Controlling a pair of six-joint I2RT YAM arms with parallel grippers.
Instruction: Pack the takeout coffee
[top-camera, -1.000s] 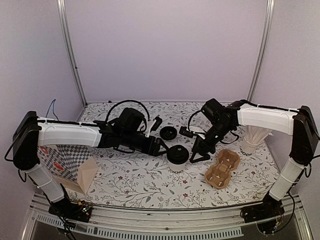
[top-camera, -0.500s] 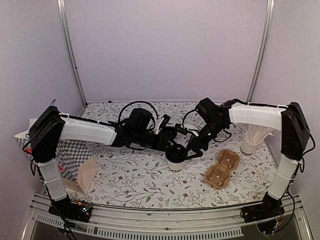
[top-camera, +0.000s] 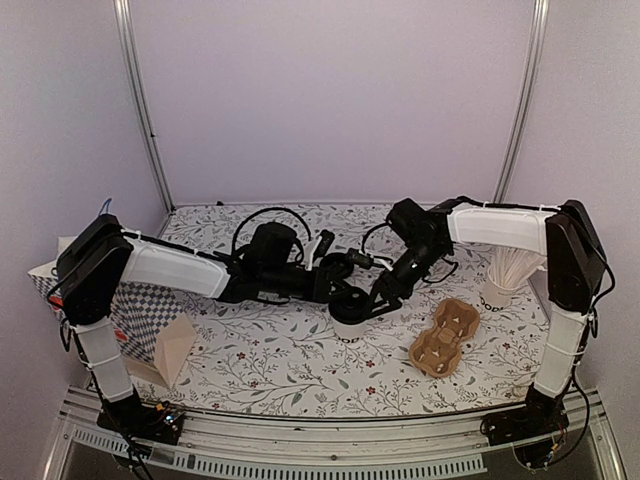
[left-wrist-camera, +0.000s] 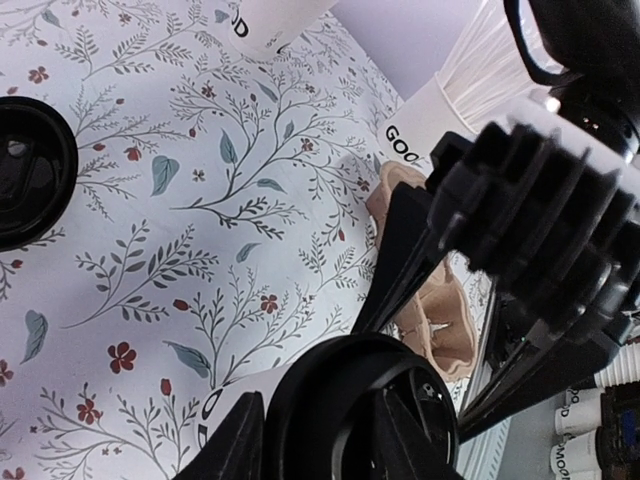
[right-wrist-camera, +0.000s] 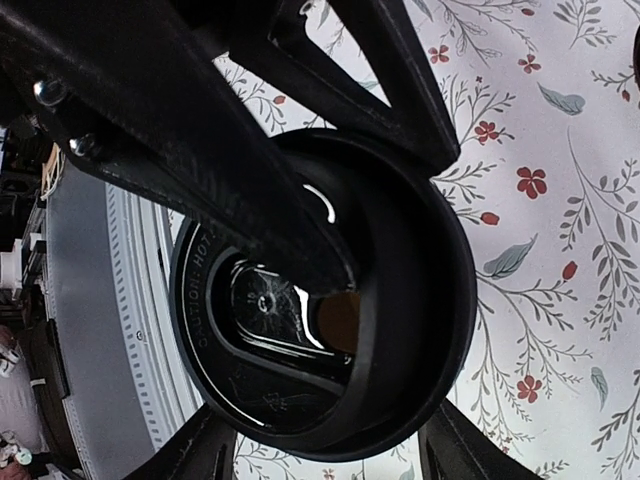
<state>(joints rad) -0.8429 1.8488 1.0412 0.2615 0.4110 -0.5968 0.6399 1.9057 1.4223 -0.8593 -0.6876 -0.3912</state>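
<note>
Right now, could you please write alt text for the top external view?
Two arms reach inward, the left gripper and right gripper meeting over the takeout coffee on a floral table. A brown cup carrier lies to its right, a cup of white sticks beyond.

White-shelled arms (top-camera: 180, 268), black joints (top-camera: 88, 268), cables (top-camera: 262, 209)

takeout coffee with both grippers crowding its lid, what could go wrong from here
1. The left gripper and right gripper both bracket the same black lid, so their fingers may collide.
2. A squeeze on the lid alone could pop it off the takeout coffee, or tip the cup and spill it.
3. The pulp carrier lies close by on the right, so a careless swing might knock it.
</note>
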